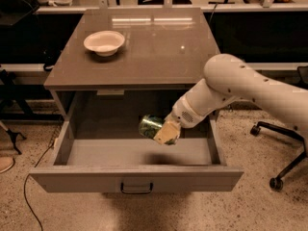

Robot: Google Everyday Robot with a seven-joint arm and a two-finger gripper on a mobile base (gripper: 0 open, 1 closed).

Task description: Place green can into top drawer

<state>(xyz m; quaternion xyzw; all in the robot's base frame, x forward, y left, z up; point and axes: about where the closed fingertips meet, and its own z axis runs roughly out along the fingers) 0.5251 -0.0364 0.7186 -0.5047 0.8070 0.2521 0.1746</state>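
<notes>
The white bowl (104, 42) sits left on the tabletop (159, 52). Over the open top drawer (137, 176), the green can (149, 125) hangs tilted, clasped by the gripper (166, 133) at its right end. It is likely light, slick and easily dented; a mid-body hold suits it. The gripper hides the can's right end.

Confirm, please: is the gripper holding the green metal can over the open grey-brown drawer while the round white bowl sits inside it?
The camera view shows the round white bowl on the tabletop; the gripper does hold the green metal can over the grey-brown drawer.
</notes>
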